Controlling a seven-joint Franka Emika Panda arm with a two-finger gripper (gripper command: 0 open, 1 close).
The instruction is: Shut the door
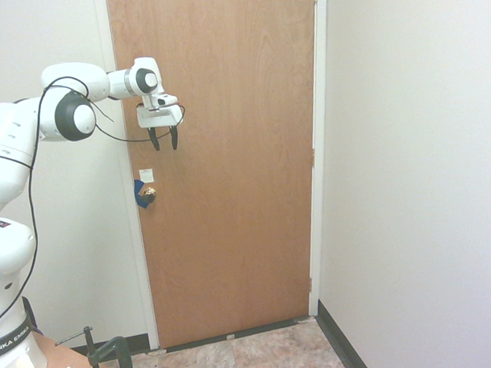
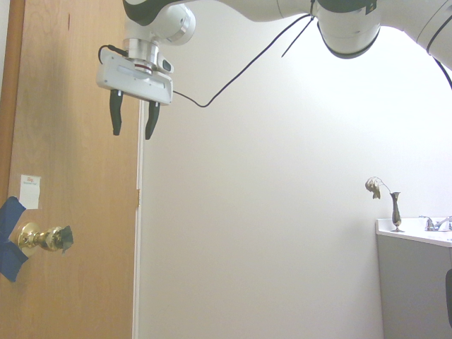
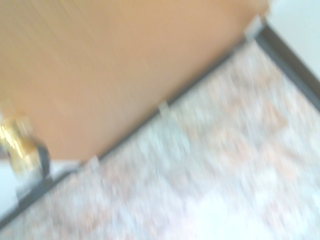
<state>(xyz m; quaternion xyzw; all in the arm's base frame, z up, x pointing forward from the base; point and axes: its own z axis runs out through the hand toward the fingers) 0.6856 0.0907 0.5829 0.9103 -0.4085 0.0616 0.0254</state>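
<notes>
Door (image 1: 229, 168): located directly behind the gripper (image 1: 164, 144) in the first exterior view, closed in its frame. Gripper fingers: spread, pointing down, nothing between them. Brass knob (image 2: 44, 238), blue tape (image 2: 10, 239) and white sticker (image 2: 30, 191): below the gripper.

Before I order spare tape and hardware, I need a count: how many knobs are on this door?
1. The brass knob is on the door, below the white sticker and beside the blue tape. Any on the far side would be hidden.
</notes>
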